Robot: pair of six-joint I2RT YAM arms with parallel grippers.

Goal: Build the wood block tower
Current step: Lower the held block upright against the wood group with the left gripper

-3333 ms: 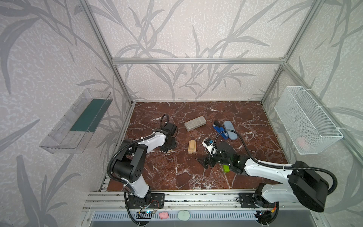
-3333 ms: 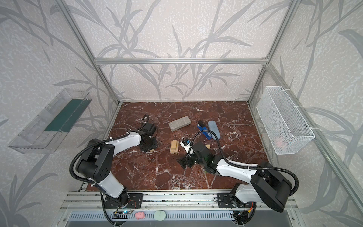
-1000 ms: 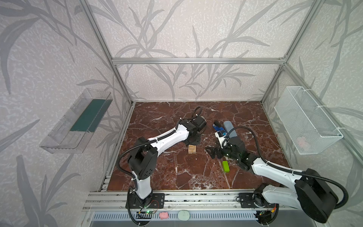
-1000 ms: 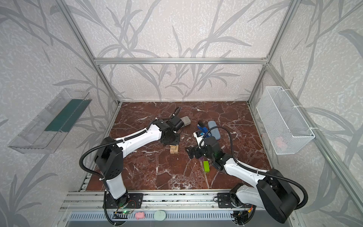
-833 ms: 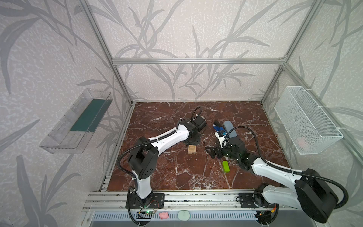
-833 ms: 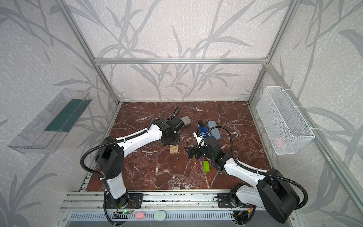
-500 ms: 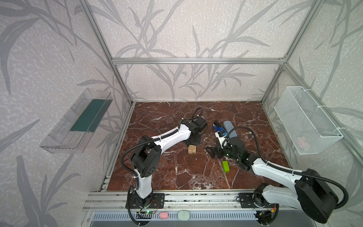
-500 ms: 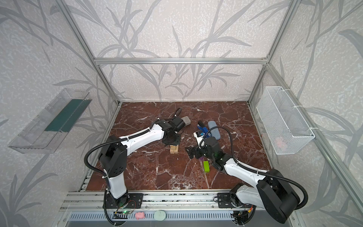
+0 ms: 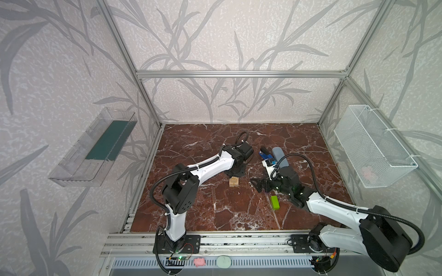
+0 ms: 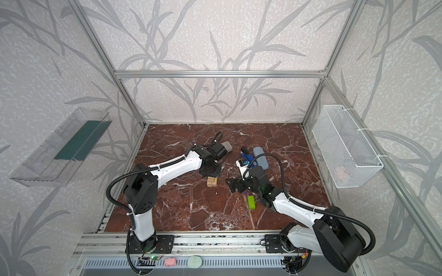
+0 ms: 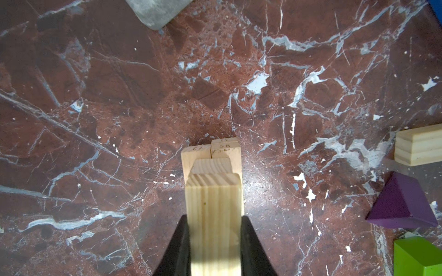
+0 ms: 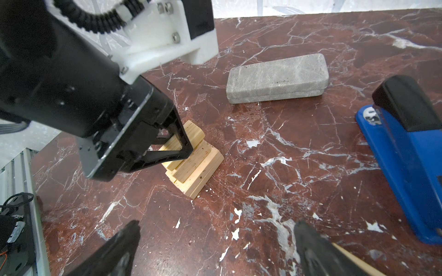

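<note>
My left claw (image 11: pixel 214 229) is clamped on a pale wood block (image 11: pixel 212 191), with a black finger pressed against each long side. In my left wrist view I hold that block right over the tower (image 11: pixel 210 153). The tower is low: pale blocks lie side by side as a base on the marble table (image 9: pixel 215 203), and another pale block lies on top of them. It shows in both top views (image 9: pixel 234 182) (image 10: pixel 212 181). In my right wrist view the held block sits at the far upper edge of the tower (image 12: pixel 196 167), tilted a little. I cannot tell whether it touches the layer beneath. My right claw (image 12: pixel 217 239) hangs to the right of the tower, near it but apart. Its fingers are spread wide with nothing between them, and they point toward the tower. The lime green block (image 9: pixel 274 202) lies flat on the table, right and forward of the tower. The purple block (image 11: pixel 401 205) lies just beside it, and a loose pale block (image 11: pixel 418 148) lies just beyond the purple one, all well apart from the tower. A grey slab (image 12: pixel 277 77) lies behind the tower. A blue-and-black stapler (image 12: pixel 406 148) lies behind and to the right of the tower.
</note>
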